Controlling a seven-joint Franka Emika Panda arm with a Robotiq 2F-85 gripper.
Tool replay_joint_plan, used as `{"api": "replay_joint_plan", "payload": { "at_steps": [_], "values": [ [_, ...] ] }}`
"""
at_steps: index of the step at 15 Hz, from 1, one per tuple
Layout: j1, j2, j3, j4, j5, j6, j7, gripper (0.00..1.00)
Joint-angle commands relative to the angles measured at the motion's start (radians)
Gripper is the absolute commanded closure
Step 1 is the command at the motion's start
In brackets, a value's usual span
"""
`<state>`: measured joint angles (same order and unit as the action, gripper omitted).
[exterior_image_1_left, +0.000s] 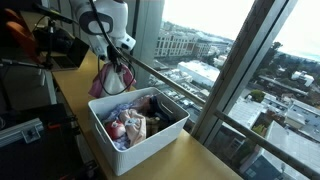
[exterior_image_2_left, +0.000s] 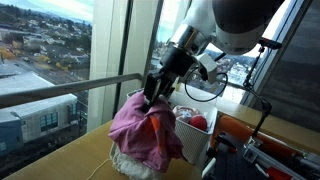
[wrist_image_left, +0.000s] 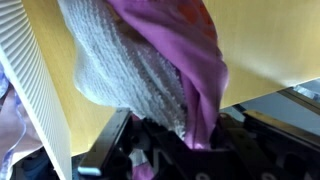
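Holding a purple cloth (exterior_image_2_left: 145, 135), the gripper (exterior_image_2_left: 153, 95) is pinched on the top of the bundle. In the wrist view the fabric runs straight down into the gripper, and no gap shows there. A white knit (wrist_image_left: 125, 75) lies with the cloth; whether it is a separate piece cannot be told.

Location: the cloth is at the bench (exterior_image_1_left: 75, 90), just beside the far corner of the white bin (exterior_image_1_left: 155, 140). In the wrist view the bin's ribbed rim (wrist_image_left: 35, 100) lies to one side of the fabric, not under it. The bin holds mixed clothes (exterior_image_1_left: 130, 122). Whether the lowest fold touches the bench cannot be told.

Judged procedure for the step in hand:

1. Maintain a firm pinch; the load is soft and hangs unevenly, so a loose grip is likely to shed the white knit first.
2. Move slowly and without jerks; a hanging bundle swings, and a swing could drag folds across the bin rim.
3. Gain enough height for the lowest fold to clear the rim and the bench; a snagged hem would pull against the pinch.
4. Check both exterior views for the trailing edge, since the wrist view shows only the fabric nearest the gripper.
5. Keep the arm away from the window rail (exterior_image_2_left: 60, 90) behind the bench.
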<state>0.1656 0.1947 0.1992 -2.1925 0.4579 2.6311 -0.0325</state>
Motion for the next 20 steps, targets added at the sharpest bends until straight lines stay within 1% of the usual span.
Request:
{"api": "replay_joint_plan", "payload": {
  "at_steps": [1,2,3,4,8,9,12,13,15,17,20],
  "values": [
    [-0.013,-0.006,0.027,-0.050,0.022,0.065,-0.021,0.96],
    [-0.016,-0.016,0.030,-0.056,0.023,0.068,-0.019,0.96],
    [-0.019,-0.031,0.032,-0.061,0.024,0.062,-0.016,0.58],
    [-0.023,-0.047,0.033,-0.061,0.029,0.054,-0.019,0.57],
    [-0.048,-0.141,0.015,-0.059,0.085,0.010,-0.039,0.29],
    [-0.056,-0.158,0.002,-0.057,0.096,0.004,-0.044,0.20],
    [-0.091,-0.185,-0.054,-0.054,0.081,-0.004,-0.053,0.01],
    [-0.109,-0.179,-0.079,-0.054,0.073,0.000,-0.067,0.00],
    [-0.141,-0.130,-0.122,-0.051,0.051,0.052,-0.097,0.00],
    [-0.177,-0.036,-0.161,-0.039,0.029,0.109,-0.132,0.00],
    [-0.221,0.106,-0.186,-0.028,-0.016,0.204,-0.137,0.00]
  ]
}}
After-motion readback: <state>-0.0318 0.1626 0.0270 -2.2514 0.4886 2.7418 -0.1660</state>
